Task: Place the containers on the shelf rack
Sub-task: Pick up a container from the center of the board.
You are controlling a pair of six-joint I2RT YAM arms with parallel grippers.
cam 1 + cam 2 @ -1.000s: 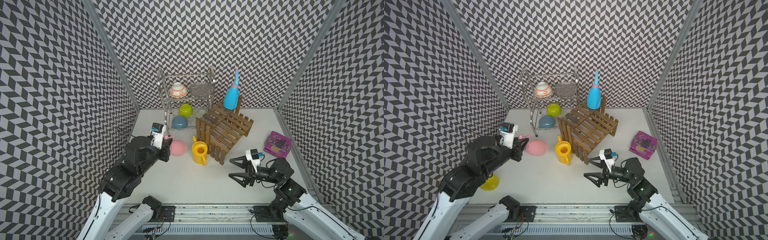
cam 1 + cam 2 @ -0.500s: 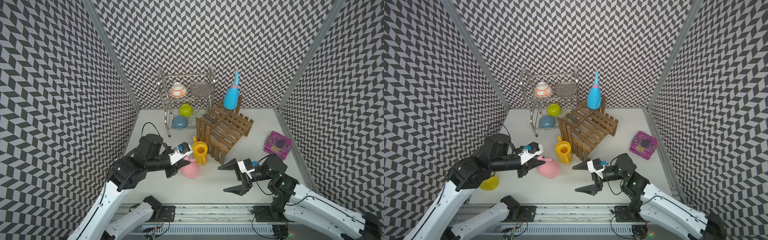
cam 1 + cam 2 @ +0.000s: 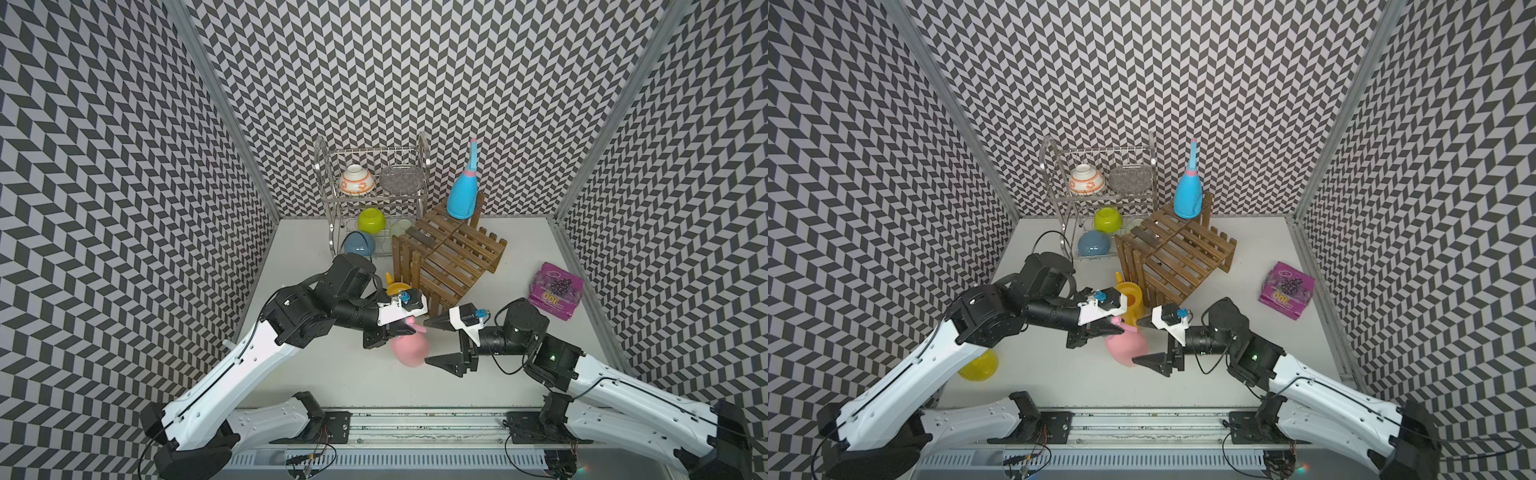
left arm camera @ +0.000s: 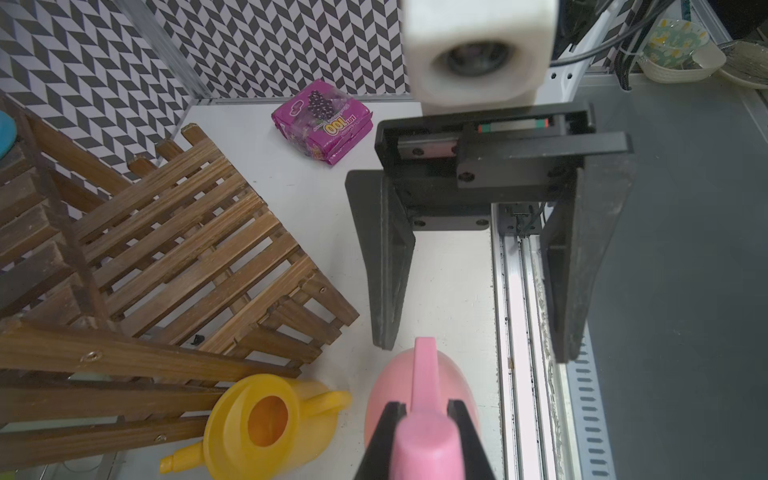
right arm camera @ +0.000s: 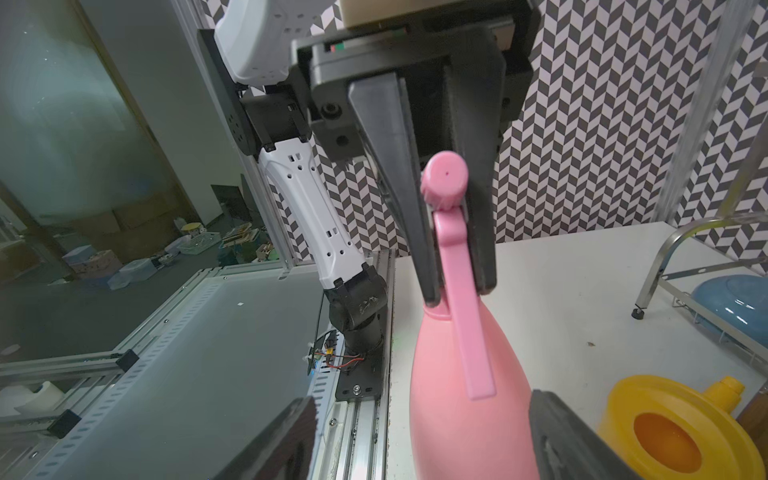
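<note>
In both top views your left gripper (image 3: 405, 328) pinches the head of the pink bottle (image 3: 409, 352), which hangs tilted over the near middle of the worktop (image 3: 353, 382). You cannot tell whether its base touches. Your right gripper (image 3: 436, 341) is spread, its tips just beside the bottle's body. Of four containers, only the blue bottle (image 3: 460, 199) stands on the rack (image 3: 453, 262), on its far top tier. The can (image 3: 1133, 301) sits just beside the rack's near left corner, partly hidden by your left arm. The round bottle (image 3: 980, 365) shows in a top view at the near left, half behind that arm. One package (image 3: 556, 296) lies at the right.

In the left wrist view the left fingers (image 4: 382, 440) are cut off at the edge, clamped on the pink head.

In the right wrist view both right fingers (image 5: 282, 440) are cut off, with the bottle's body between them. Contact is unclear.
</note>
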